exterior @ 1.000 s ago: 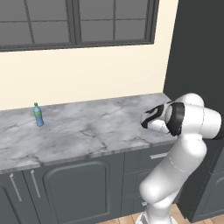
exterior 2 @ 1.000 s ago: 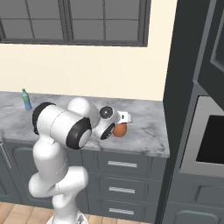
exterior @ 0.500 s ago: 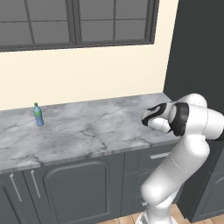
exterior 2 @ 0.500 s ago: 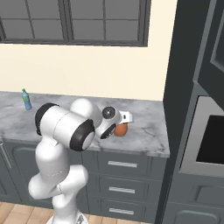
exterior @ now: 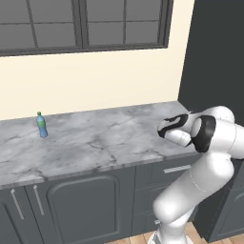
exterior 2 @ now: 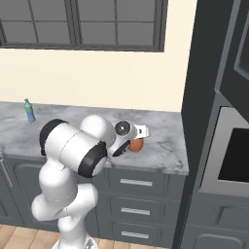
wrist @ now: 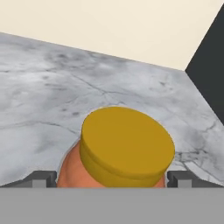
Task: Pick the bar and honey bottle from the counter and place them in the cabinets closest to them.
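Note:
The honey bottle (wrist: 124, 146), orange-brown with a broad yellow cap, stands on the marbled counter (wrist: 52, 87) close under the hand camera. My gripper (wrist: 112, 177) straddles it, a dark fingertip (wrist: 43, 177) against each side of its shoulder, so it looks shut on the bottle. From the right base view the bottle (exterior 2: 136, 146) sits under the white hand, near the counter's (exterior 2: 165, 151) right end, with the gripper (exterior 2: 138, 139) down over it. The left base view has the hand (exterior: 172, 128) low over the counter (exterior: 95, 143). The bar is out of view.
A slim blue bottle (exterior: 42, 125) with a green label stands far left near the wall, also seen as the blue bottle (exterior 2: 30, 111). A tall dark unit (exterior 2: 209, 97) with an oven (exterior 2: 236, 155) bounds the counter's right end. Dark drawers (exterior 2: 136, 183) lie below.
The arm has shifted to the right over the last second, and the bottle a little with it; the hand stays low over the bottle.

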Available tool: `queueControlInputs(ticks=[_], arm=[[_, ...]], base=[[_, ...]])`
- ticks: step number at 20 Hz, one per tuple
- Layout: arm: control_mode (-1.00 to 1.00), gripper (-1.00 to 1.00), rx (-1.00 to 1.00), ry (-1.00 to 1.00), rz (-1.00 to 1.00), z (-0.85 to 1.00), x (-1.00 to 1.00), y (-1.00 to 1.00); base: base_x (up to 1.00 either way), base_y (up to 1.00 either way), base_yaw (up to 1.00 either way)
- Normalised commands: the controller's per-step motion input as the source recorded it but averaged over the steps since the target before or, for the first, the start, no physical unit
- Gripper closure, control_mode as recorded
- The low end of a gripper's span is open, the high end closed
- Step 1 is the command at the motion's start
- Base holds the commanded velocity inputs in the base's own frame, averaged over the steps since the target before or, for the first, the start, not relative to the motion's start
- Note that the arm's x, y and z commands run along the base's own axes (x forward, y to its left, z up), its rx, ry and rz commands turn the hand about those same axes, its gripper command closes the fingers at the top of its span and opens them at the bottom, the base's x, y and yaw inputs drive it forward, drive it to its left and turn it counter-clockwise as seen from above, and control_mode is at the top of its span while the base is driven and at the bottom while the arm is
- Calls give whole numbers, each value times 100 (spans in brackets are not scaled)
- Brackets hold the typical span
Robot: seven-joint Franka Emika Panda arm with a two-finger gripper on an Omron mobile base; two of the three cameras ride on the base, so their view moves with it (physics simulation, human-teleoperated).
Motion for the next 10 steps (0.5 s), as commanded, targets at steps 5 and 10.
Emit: queueControlInputs(ticks=[5,10], arm=[[-100,100,0,5,0,66,-14,4],[-100,100,0,4,0,68,-25,9]], base=[[0,0,0],[0,0,0]])
